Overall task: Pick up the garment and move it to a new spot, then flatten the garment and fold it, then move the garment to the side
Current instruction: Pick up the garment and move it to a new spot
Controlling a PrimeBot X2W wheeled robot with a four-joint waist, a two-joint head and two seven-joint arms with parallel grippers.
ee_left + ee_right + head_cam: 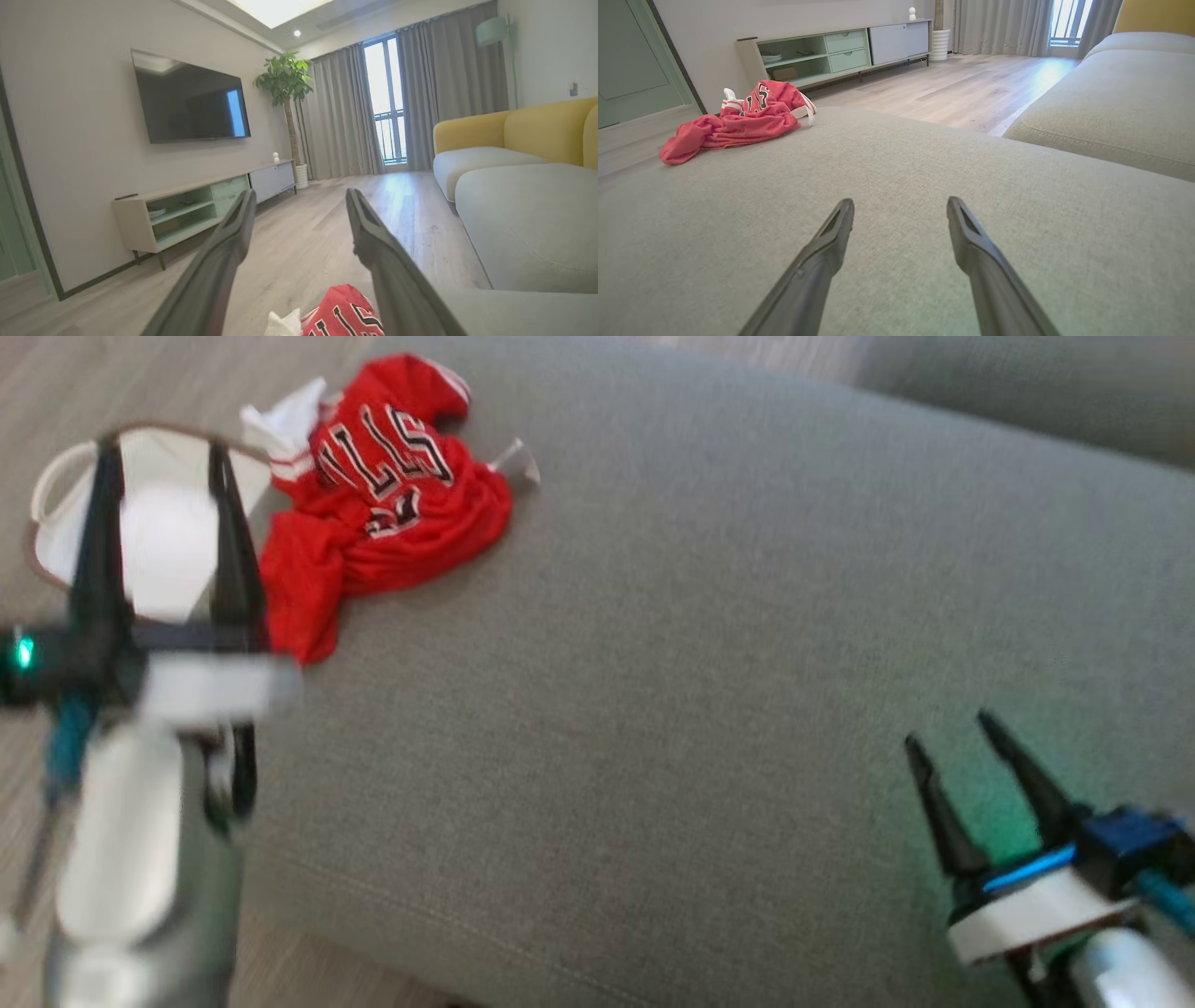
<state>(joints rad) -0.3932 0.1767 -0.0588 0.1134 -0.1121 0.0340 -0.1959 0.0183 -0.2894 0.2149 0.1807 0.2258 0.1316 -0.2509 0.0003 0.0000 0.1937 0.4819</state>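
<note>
Crumpled red garment (387,509), white trim

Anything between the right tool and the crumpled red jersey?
No. Bare grey fabric cushion runs from the right tool to the crumpled red jersey; nothing lies on that stretch. Clearest in the right wrist view.

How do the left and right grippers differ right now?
The left gripper hangs beside the red garment, over a white basket; the right gripper is over bare grey cushion, far from the garment. The left looks blurred, the right sharper. Both are open and empty.
</note>
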